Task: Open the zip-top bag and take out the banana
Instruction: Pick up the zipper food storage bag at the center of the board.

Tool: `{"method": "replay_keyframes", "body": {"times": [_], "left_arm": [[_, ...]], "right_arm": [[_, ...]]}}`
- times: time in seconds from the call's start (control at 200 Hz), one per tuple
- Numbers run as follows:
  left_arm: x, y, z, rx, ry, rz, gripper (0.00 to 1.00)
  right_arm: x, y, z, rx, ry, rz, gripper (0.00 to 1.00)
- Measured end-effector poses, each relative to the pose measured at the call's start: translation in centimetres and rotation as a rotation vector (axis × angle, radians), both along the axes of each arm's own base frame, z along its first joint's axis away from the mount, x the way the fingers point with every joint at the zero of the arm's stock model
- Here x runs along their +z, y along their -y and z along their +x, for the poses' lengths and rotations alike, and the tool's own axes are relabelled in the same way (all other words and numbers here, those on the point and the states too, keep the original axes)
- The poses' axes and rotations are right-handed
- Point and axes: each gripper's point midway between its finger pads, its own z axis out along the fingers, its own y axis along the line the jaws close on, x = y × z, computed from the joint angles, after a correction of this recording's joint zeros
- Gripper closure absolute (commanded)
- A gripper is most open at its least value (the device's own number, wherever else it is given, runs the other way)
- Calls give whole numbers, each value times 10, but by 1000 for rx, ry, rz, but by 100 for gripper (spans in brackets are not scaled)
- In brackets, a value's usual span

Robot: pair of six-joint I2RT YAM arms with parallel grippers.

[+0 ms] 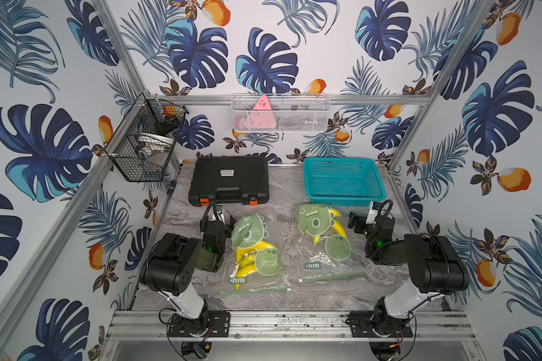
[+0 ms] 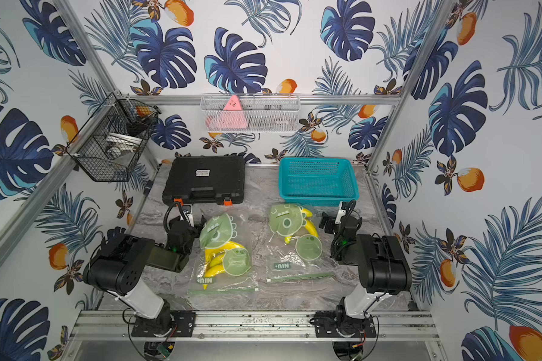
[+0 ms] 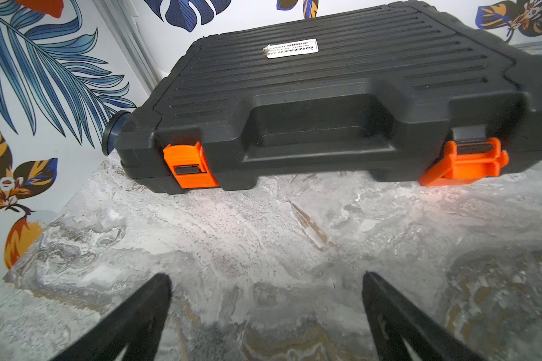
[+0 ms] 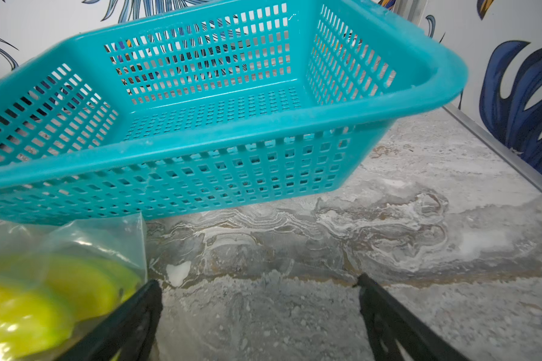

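Two clear zip-top bags with green dinosaur prints lie flat on the marble table in both top views. The left bag (image 1: 254, 261) holds a bunch of yellow bananas (image 1: 248, 254), and its green zip strip (image 1: 254, 290) is at the near edge. The right bag (image 1: 323, 240) holds a banana (image 1: 338, 231), and its zip strip (image 1: 332, 276) also lies on the near side. My left gripper (image 3: 266, 281) is open over bare table, left of the left bag. My right gripper (image 4: 257, 284) is open, and one finger (image 4: 138, 312) is beside the right bag's corner (image 4: 107, 237).
A black tool case (image 1: 229, 179) with orange latches lies at the back left, straight ahead of the left gripper (image 1: 218, 215). A teal basket (image 1: 344, 197) stands at the back right. A black wire basket (image 1: 144, 140) and a white mesh basket (image 1: 280, 112) hang on the walls.
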Motion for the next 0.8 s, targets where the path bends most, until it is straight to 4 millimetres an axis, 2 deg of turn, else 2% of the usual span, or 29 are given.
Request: {"method": "replay_keyframes", "body": {"times": [0.35,0.445,0.54,0.61,0.691,0.776,0.801], "left_arm": [[-1,0,0,1,-4,-2,1],[-1,0,0,0,-4,-2,1],[-1,0,0,0,-3,-3,1],[0,-1,0,4,-4,-2,1],[6,-2,-1,18,8,-8,1],[21,3,-3,34,19,14,1],[34,7,0,26,30,16,1]], "right_arm": [[0,0,0,3,0,1,0],[0,0,0,4,0,3,5],[2,2,3,-2,-14,4,5],[17,5,12,-20,-22,7,8],[51,12,23,-68,-1,33,8],[78,16,13,-124,0,98,9],[85,16,8,-134,-2,118,9]]}}
